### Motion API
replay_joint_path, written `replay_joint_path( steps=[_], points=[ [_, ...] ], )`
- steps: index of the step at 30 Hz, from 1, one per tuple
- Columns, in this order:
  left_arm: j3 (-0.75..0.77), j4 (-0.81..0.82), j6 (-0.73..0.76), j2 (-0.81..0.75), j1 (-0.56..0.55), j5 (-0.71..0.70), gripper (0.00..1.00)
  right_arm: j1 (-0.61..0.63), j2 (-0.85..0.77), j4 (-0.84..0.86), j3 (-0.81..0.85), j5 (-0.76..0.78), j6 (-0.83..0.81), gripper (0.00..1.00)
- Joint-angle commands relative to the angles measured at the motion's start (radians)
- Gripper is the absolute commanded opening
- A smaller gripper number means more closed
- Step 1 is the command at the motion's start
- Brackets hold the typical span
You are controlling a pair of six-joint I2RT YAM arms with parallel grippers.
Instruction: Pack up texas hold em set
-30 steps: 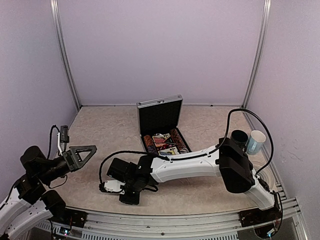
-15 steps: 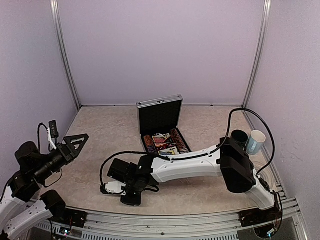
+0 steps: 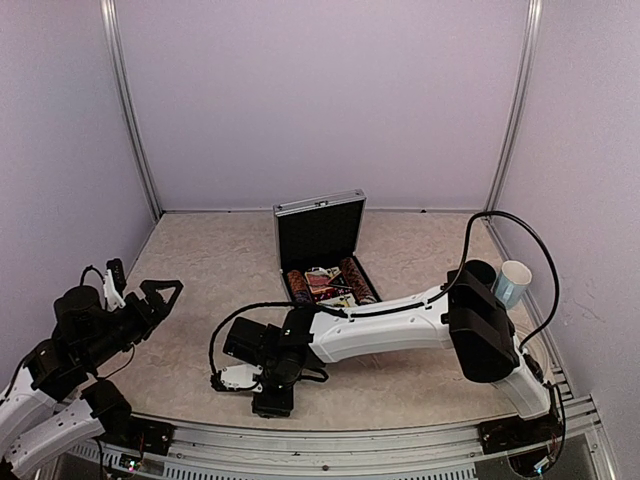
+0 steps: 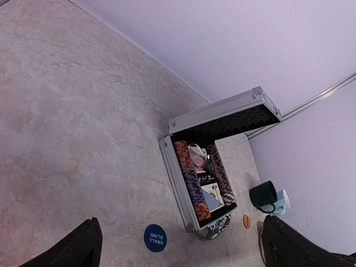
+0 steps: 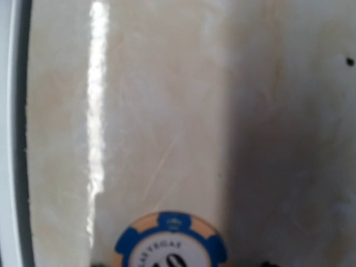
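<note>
The texas hold em set's silver case stands open at the back middle of the table, with rows of chips and cards in its black tray. A blue round "SMALL BLIND" button lies on the table in front of it, and a small orange disc lies near its latch. My left gripper hangs open and empty at the far left. My right gripper is low over the table by the front edge. A blue, peach and white chip shows just beyond its jaws, which are nearly out of frame.
A dark mug and a pale-blue mug stand at the right edge. My right arm stretches across the front of the case. A metal rail runs along the table's front edge, close to my right gripper.
My left arm has drawn back and dropped lower at the far left. My right gripper has shifted a little to the right.
</note>
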Motion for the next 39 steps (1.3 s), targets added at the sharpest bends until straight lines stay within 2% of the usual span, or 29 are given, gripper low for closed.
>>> replay_joint_path(
  steps=[1,17,26,30,35,39],
  points=[
    [-0.013,-0.011,-0.021,-0.009,0.005,-0.021,0.99,0.001,0.022,-0.090,-0.018,-0.040,-0.010,0.60],
    [-0.042,-0.035,-0.084,-0.069,0.005,-0.009,0.99,0.033,0.059,-0.075,0.004,-0.009,-0.031,0.62],
    [-0.042,-0.030,-0.081,-0.048,0.005,-0.003,0.99,0.034,0.093,-0.070,0.046,0.000,-0.033,0.61],
    [-0.042,-0.030,-0.079,-0.048,0.005,-0.006,0.99,0.035,0.103,-0.085,0.054,-0.012,-0.033,0.56],
    [-0.044,-0.028,-0.080,-0.046,0.005,-0.007,0.99,0.034,0.095,-0.097,0.032,-0.013,-0.033,0.41],
    [-0.049,-0.017,-0.076,-0.038,0.005,-0.004,0.99,0.032,0.075,-0.093,0.021,0.007,-0.036,0.38]
  ],
)
